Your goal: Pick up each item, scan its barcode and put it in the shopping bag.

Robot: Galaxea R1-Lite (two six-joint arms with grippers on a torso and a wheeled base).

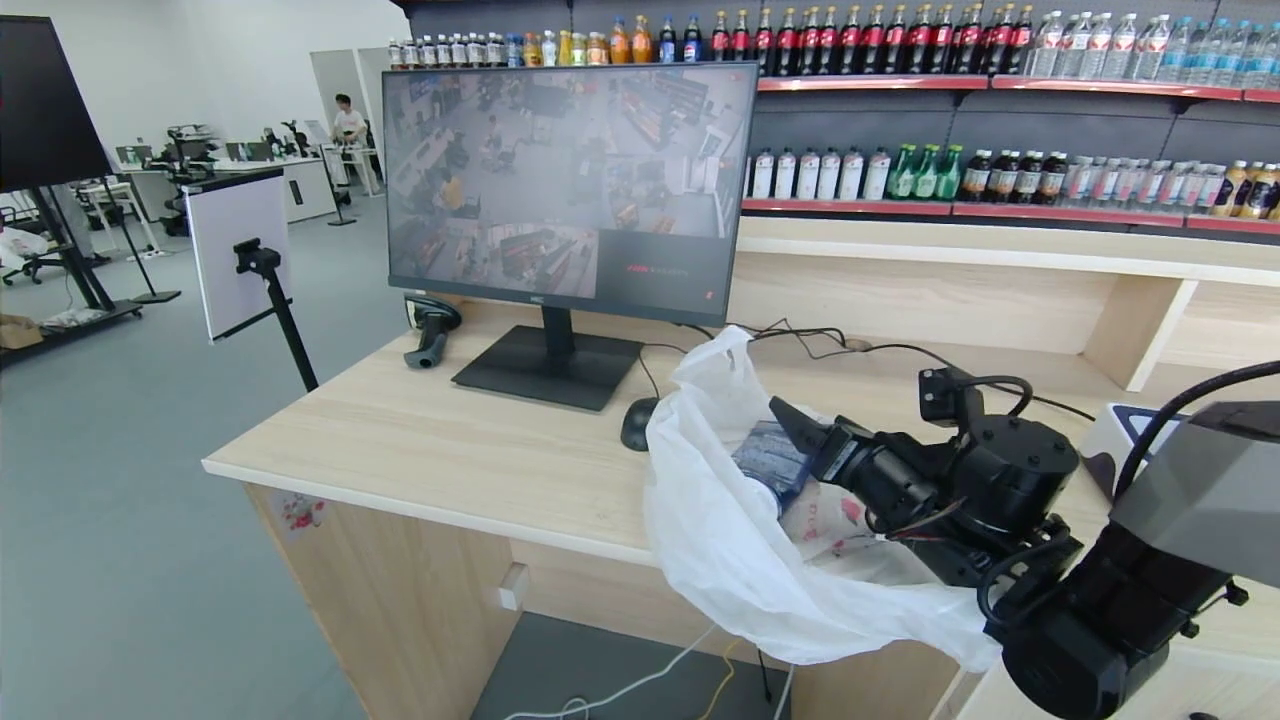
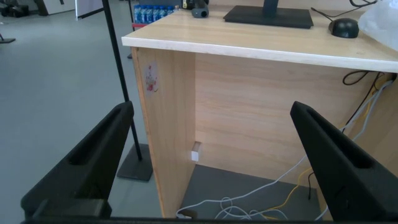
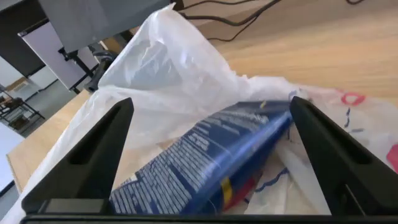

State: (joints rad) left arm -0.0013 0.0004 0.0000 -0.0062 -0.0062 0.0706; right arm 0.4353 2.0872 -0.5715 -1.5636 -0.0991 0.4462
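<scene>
A white plastic shopping bag (image 1: 720, 540) lies slumped over the front edge of the wooden counter (image 1: 450, 440). Inside it rests a blue printed package (image 1: 768, 462). My right gripper (image 1: 788, 435) reaches into the bag's mouth. In the right wrist view its fingers stand wide apart on either side of the blue package (image 3: 211, 162), which lies on the bag's (image 3: 168, 68) lining, so the right gripper (image 3: 211, 106) is open. My left gripper (image 2: 211, 109) is open and holds nothing, low beside the counter (image 2: 249, 50), facing its side panel.
A handheld barcode scanner (image 1: 432, 335) stands at the counter's back left, beside a monitor (image 1: 565, 190) on a flat base. A black mouse (image 1: 638, 423) lies just left of the bag. Cables trail behind it. A white device (image 1: 1130, 440) sits at the right. Bottle shelves line the back wall.
</scene>
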